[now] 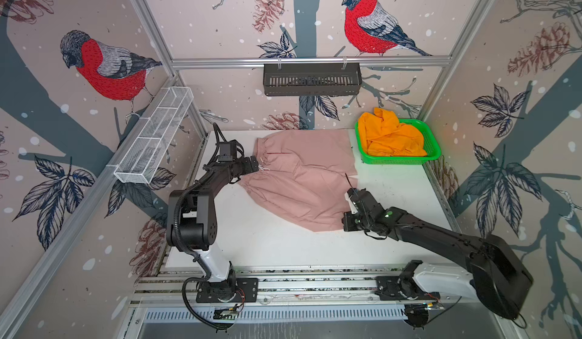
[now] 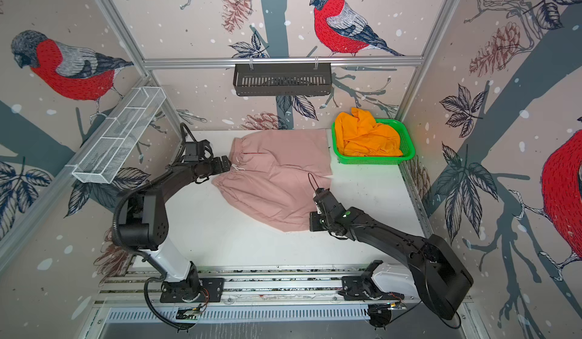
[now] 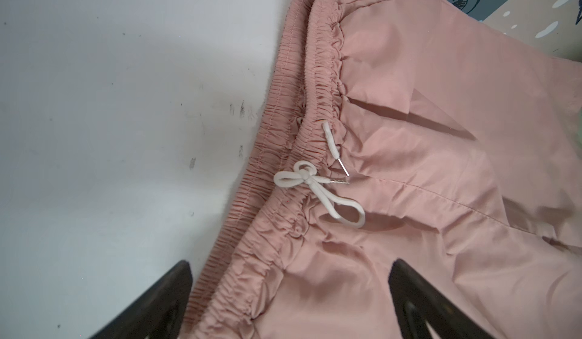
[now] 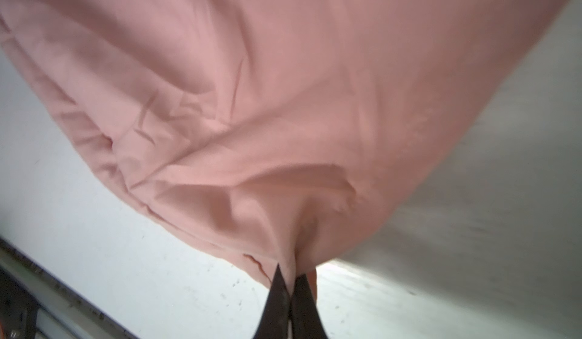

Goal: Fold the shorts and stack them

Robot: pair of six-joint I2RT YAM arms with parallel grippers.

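First, both top views give us the whole table (image 1: 267, 246). The pink shorts (image 1: 302, 177) lie spread across its far middle, with the waist toward the left arm and the legs toward the right. The orange shorts (image 1: 390, 137) sit crumpled in the basket (image 1: 396, 161) at the far right corner and rise above its rim. Neither wrist view shows them.

The top views do not settle the jaws, so we read them from the wrist views. In the right wrist view the right gripper (image 4: 291, 274) has its jaws together, clamped on a pinch of the pink shorts' edge, and the cloth gathers into a peak at the tips. In the left wrist view the left gripper (image 3: 289, 268) has its jaws wide apart. One finger is over bare table and one over cloth, with the waistband (image 3: 302, 101) running between them. They do not touch it.

Only this view resolves the gathered elastic and the white drawstring (image 3: 318, 189), tied in a bow with metal-tipped ends. The fabric is thin, matte and lightly creased.
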